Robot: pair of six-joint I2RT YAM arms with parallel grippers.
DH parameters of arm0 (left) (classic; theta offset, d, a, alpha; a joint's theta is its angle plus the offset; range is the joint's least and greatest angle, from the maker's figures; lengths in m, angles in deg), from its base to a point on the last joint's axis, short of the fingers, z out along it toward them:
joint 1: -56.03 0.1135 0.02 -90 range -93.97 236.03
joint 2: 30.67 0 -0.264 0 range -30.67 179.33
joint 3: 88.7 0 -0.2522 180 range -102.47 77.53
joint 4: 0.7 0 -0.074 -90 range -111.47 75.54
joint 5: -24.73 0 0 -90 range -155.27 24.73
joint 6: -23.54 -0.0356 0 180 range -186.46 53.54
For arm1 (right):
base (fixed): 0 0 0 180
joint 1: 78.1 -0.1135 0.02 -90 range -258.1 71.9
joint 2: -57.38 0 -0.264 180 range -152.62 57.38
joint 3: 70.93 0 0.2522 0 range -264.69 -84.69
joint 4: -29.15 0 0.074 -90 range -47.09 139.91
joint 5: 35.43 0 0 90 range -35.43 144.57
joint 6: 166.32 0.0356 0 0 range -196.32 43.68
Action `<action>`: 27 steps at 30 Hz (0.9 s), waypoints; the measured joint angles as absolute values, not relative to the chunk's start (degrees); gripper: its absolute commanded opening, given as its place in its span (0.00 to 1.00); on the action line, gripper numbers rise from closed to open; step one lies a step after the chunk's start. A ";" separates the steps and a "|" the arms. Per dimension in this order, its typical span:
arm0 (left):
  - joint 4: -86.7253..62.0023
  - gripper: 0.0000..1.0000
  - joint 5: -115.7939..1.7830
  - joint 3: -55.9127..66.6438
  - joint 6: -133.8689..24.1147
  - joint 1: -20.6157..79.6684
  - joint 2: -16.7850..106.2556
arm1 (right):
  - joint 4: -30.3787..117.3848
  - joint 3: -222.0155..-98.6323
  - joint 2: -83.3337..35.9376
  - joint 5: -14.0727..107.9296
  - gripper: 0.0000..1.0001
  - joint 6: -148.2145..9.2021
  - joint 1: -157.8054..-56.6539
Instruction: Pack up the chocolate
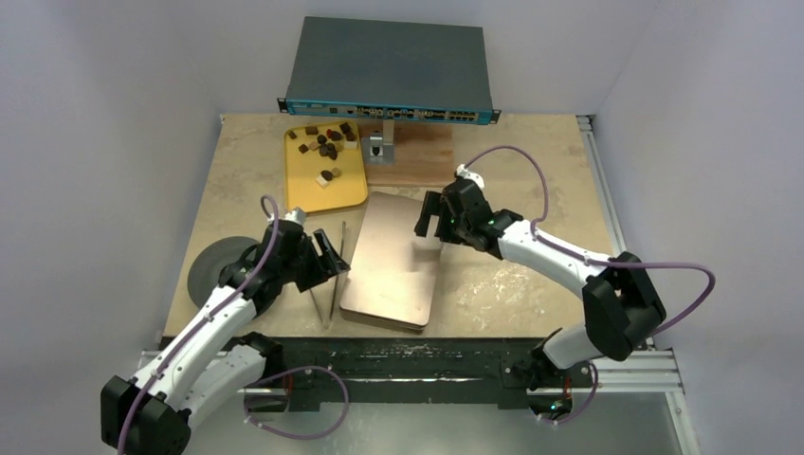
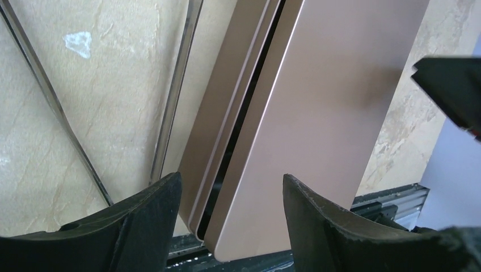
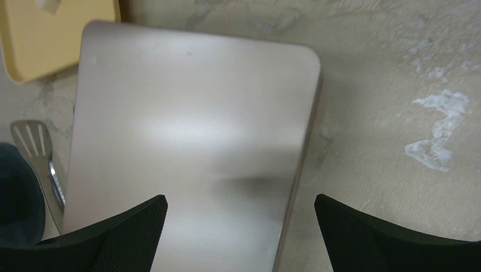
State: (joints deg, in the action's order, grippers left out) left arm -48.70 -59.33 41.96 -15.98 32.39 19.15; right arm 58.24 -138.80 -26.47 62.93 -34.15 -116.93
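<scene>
1. Bite-sized chocolate pieces [image 1: 327,147], dark brown and tan: scattered on flat yellow plastic tray [image 1: 349,190], far left of beige stone-patterned surface [image 1: 531,275]. None in either gripper.
2. Flat rose-brown rectangular lid [image 1: 391,261]: near centre, its far-left corner just beside the tray's near edge. In left wrist view, sits slightly offset on matching brown box [image 2: 212,136], with a dark gap showing along the left side.
3. Left gripper [image 1: 332,261]: fingers partly open, above the lid's left edge. Lid's near-left corner between the fingers in wrist view [image 2: 232,187]. Contact: cannot tell.
4. Right gripper [image 1: 429,220]: spread wide, holding nothing, above the lid's far-right part [image 3: 241,204].
5. Thin metal tongs [image 1: 322,280]: flat on surface, just left of the lid.
6. Dark round plate [image 1: 210,270]: under the left arm.
</scene>
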 measured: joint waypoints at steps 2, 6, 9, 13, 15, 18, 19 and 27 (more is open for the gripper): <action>-48.94 0.65 -58.72 43.16 -15.10 32.39 17.29 | 58.31 -140.46 -27.45 62.67 0.99 -33.54 -114.22; -49.12 0.66 -57.54 44.96 -13.90 32.39 14.76 | 58.20 -143.39 -30.78 62.89 0.98 -31.85 -108.98; -48.49 0.66 -56.16 46.44 -13.03 32.34 13.93 | 58.07 -146.23 -35.02 63.65 0.95 -30.26 -107.10; -47.09 0.66 -54.00 49.48 -11.91 32.28 13.64 | 57.91 -149.11 -40.46 64.31 0.93 -27.70 -106.92; -46.63 0.66 -52.95 50.64 -11.48 32.21 13.64 | 57.93 -149.97 -42.43 64.59 0.93 -26.52 -106.90; -45.67 0.66 -51.73 51.60 -10.97 32.21 13.64 | 57.48 -151.34 -44.09 64.57 0.90 -24.90 -106.70; -45.10 0.65 -51.44 51.86 -10.84 32.19 13.64 | 57.39 -152.02 -44.74 64.55 0.90 -24.53 -106.64; -43.02 0.61 -49.50 53.07 -9.53 31.95 13.64 | 54.90 -153.66 -48.04 64.63 0.87 -22.32 -106.46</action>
